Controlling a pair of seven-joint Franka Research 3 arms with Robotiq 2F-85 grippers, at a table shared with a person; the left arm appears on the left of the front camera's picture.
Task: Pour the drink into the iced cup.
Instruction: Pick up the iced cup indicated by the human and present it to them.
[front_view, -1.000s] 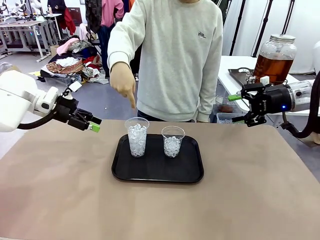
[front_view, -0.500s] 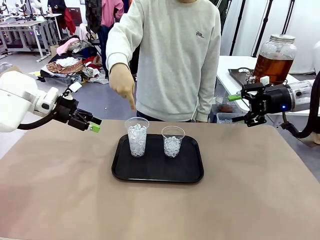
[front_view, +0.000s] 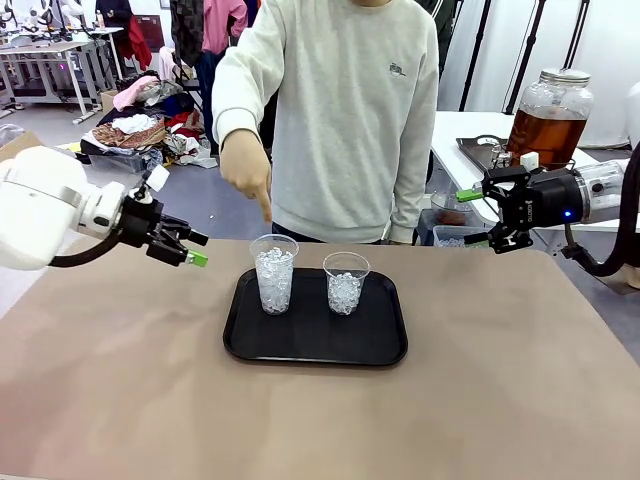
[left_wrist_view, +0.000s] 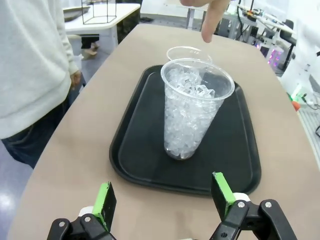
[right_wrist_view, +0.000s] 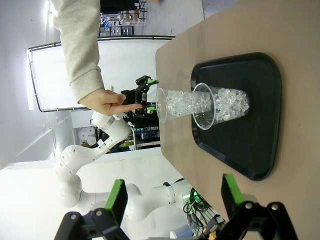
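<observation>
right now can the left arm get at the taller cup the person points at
Probably yes: the left gripper is open and faces the taller cup, with just bare table and the tray's rim between. The person's finger hangs above the cup, off that path.

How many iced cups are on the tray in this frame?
2. The taller cup stands on the left half of the tray, where the person's hand points. The shorter cup stands to its right, not touching it. None seems hidden.
</observation>
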